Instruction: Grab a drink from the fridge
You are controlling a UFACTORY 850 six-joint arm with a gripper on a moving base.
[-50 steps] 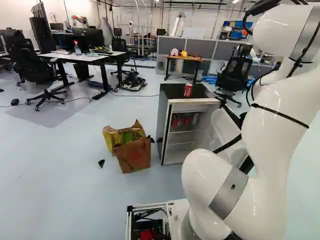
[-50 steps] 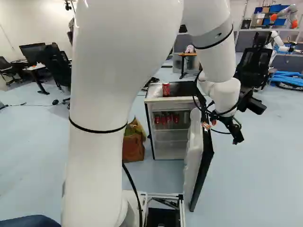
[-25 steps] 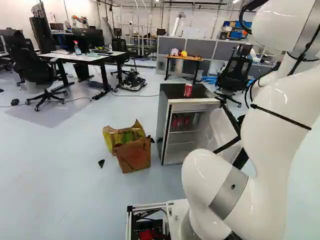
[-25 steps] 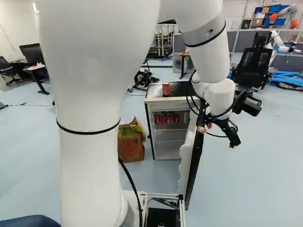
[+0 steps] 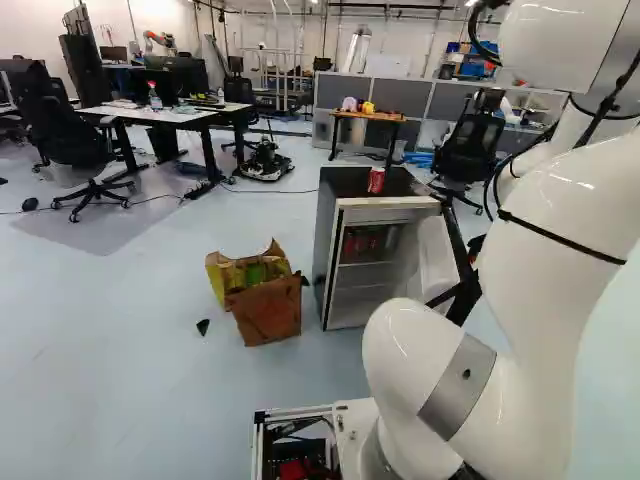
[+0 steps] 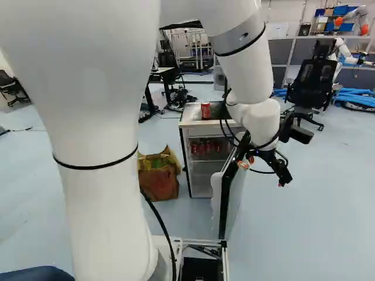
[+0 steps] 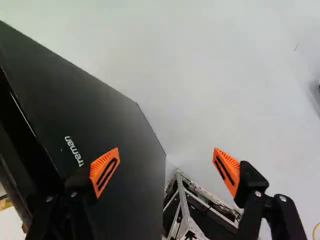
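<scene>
In the right base view my gripper [image 6: 265, 171] is beside the fridge door [image 6: 234, 196], on its outer side. The wrist view shows the gripper [image 7: 166, 152] open, nothing held, one finger over the dark door face [image 7: 100, 110]; contact is unclear. The fridge [image 5: 378, 265] stands with its door swung out. Several red cans [image 6: 209, 147] sit together on its upper shelf. Another red can [image 5: 376, 180] stands upright on the fridge's top.
A torn cardboard box [image 5: 262, 300] stands on the floor beside the fridge. Part of the base frame [image 7: 187, 205] shows beyond the fingers. Farther back are a desk [image 5: 170, 113], an office chair [image 6: 312, 82] and another robot [image 6: 345, 55].
The door has swung some way toward the fridge's front. My arm and gripper have moved leftward in the right base view, along with the door. The base, cans and box have stayed put.
</scene>
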